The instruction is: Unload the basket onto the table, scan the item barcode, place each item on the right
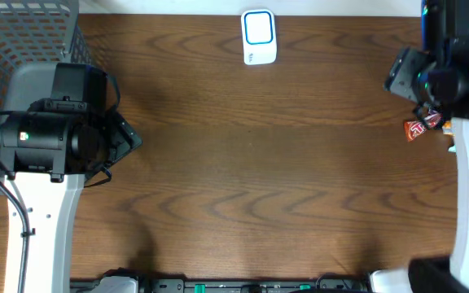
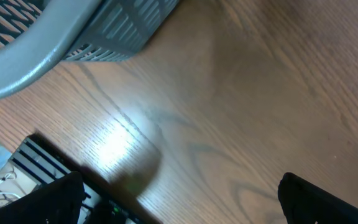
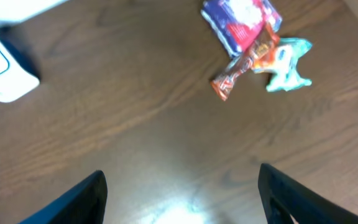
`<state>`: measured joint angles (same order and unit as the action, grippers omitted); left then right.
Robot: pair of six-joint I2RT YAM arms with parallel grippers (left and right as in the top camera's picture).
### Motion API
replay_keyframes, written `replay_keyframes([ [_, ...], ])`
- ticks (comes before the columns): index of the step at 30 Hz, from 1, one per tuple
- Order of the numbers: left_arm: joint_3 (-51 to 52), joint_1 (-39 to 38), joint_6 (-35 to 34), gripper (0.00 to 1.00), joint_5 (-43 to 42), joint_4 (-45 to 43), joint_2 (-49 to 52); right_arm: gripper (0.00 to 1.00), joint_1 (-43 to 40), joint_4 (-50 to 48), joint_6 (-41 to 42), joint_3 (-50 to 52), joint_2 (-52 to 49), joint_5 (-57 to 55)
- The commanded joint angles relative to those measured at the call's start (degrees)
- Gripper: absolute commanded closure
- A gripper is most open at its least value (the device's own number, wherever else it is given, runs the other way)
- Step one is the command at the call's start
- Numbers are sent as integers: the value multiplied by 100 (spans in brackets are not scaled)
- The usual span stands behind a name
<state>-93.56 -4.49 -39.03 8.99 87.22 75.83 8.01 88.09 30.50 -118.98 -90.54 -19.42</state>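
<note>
Two arms stand over the wooden desk [image 1: 243,163], one at each side. The left claw [image 2: 180,180] hangs with its two dark fingers [image 2: 319,199] spread wide and only bare wood between them; it grips nothing. It sits just beside the one grey mesh basket [image 1: 15,32], which fills the far left corner.

The right claw [image 3: 180,177] is also parted, both fingers [image 3: 79,199] showing at the bottom edge of its own view, with empty desk between them and nothing in its grasp.

One white scanner [image 1: 259,37] with a blue-outlined face lies at the far edge of the desk, about midway across, well apart from both claws.

The items lie in a small cluster near the right side, close beyond the right claw. I count three: a blue and white packet [image 3: 241,18], a red and orange wrapper [image 3: 244,62] lying partly against it, and a teal wrapper [image 3: 288,65] touching the red one's end. From overhead the right arm hides most of the cluster. No barcode is readable on any of them.
</note>
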Motion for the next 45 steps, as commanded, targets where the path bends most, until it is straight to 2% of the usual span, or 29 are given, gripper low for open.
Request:
replay_keyframes([
  [1,0,31,-52,1,70,37,-61,27,236,-492,-79,981,704,-85],
  [11,0,31,-52,1,70,37,-61,20,881,-3230,-304,4791,3200,-76],
  [13,0,31,-52,1,70,37,-61,5,909,-3595,-358,5388,3541,-39],
  [14,0,31,-52,1,70,37,-61,1,909,-3748,-358,5674,3689,-17],
  [18,0,31,-52,1,70,37,-61,1,907,-3860,-356,6308,3928,-17],
  [25,0,31,-52,1,70,37,-61,1,907,-3766,-356,6647,3847,22],
  [45,0,31,-52,1,70,37,-61,1,907,-3729,-356,6655,3803,70],
])
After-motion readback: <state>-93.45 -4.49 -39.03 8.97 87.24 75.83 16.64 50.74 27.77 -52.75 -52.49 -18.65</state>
